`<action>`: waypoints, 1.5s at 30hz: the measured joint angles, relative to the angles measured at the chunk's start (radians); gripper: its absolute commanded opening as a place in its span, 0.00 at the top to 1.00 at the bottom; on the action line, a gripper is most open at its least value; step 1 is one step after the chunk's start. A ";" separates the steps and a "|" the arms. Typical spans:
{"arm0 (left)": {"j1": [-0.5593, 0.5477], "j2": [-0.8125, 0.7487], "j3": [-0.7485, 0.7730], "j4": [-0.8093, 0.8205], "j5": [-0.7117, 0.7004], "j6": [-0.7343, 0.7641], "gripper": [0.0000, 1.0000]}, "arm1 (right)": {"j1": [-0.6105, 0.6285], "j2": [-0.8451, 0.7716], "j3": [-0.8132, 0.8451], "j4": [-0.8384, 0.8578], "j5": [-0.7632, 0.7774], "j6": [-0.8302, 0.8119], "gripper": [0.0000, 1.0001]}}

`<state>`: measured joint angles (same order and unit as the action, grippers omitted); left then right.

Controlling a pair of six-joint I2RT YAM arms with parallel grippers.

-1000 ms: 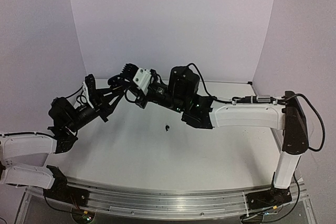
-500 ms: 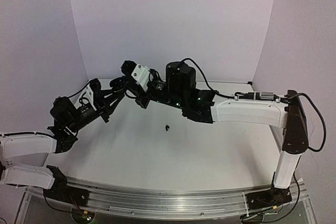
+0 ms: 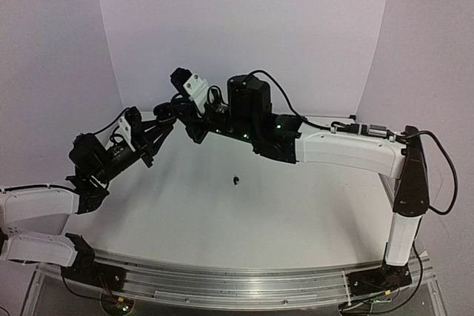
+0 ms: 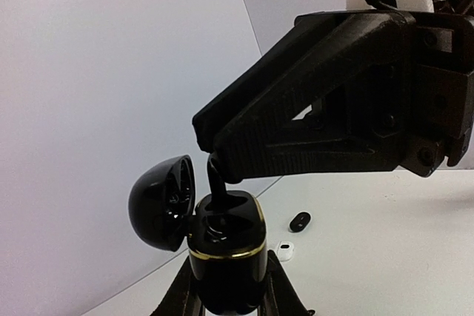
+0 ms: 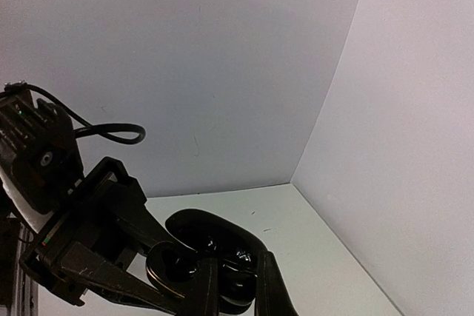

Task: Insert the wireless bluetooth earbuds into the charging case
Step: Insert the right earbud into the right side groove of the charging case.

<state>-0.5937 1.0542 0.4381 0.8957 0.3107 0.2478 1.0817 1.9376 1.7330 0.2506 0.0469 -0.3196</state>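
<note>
My left gripper [image 4: 228, 286] is shut on a black charging case [image 4: 226, 246] with a gold rim, held upright with its lid [image 4: 159, 201] swung open to the left. My right gripper [image 5: 235, 286] comes from the right, shut on a black earbud [image 4: 215, 179] whose lower end sits in a case pocket. In the top view the two grippers meet at the back left, left [image 3: 157, 129] and right [image 3: 180, 112]. The open case also shows in the right wrist view [image 5: 215, 234]. Another black earbud [image 3: 235, 180] lies loose mid-table.
A small black oval piece [image 4: 299, 220] and a small white piece [image 4: 284, 248] lie on the white table [image 3: 296, 212] beyond the case. Pale walls close in at the back and both sides. The right arm [image 3: 348, 155] stretches across the table's back half.
Both grippers have barely moved, staying together. The loose black earbud on the table has not moved.
</note>
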 measured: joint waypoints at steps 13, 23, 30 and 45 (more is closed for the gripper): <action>0.002 0.000 0.000 -0.004 -0.019 0.009 1.00 | 0.000 0.015 0.033 -0.036 0.023 0.066 1.00; 0.007 0.000 0.000 0.025 -0.017 -0.016 1.00 | 0.000 0.019 0.055 -0.040 0.006 0.056 1.00; 0.010 0.004 -0.022 0.118 -0.013 0.016 1.00 | 0.006 0.020 0.074 -0.036 0.006 0.079 1.00; 0.009 0.025 -0.042 0.196 0.036 0.093 1.00 | 0.011 0.021 0.102 -0.025 -0.001 0.118 1.00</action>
<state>-0.5842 1.0790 0.3958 1.0920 0.3462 0.3412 1.0931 1.9583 1.8351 0.2260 0.0456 -0.2020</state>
